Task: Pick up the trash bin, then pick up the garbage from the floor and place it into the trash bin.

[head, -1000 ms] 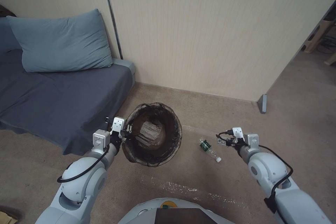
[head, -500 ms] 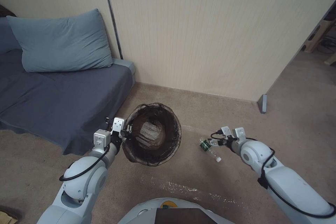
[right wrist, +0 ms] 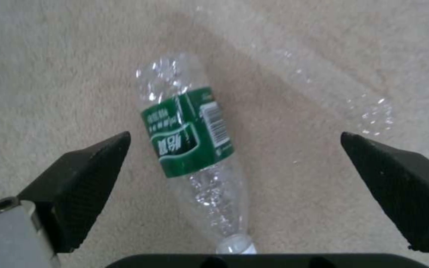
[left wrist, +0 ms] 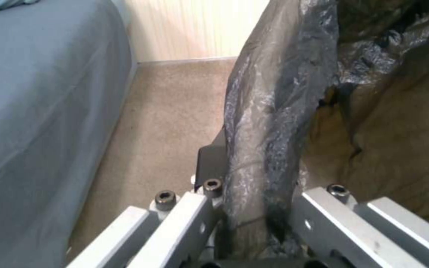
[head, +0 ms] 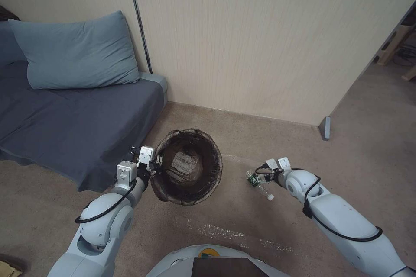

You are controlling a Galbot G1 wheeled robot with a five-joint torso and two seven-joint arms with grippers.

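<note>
On the left I have the left gripper (head: 157, 165) clamped on the near-left rim of the trash bin (head: 189, 166), fingers (left wrist: 209, 175) closed on the rim and its dark liner; in the left wrist view the bag-covered rim runs straight between the two finger bars. The bin sits just beside the bed (head: 73, 125), its open mouth facing up toward my head camera. Moving right, the bottle (head: 258, 184) lies flat on the carpet (head: 242, 216), well apart from the bin and on the right arm's side, so the right arm is clearly the nearer one. The right gripper (head: 259, 176) is low over the label end, fingers (right wrist: 80, 175) spread wide and gripping nothing. Key relation in the right wrist view: the bottle (right wrist: 194, 149) lies between the two fingers with its long axis roughly crosswise to the line they would close along, cap end toward the wrist, base end away. It sits nearer one finger than the other, not centred. I judge closing would catch it across the label, but the off-centre lie could nudge or roll it first.
</note>
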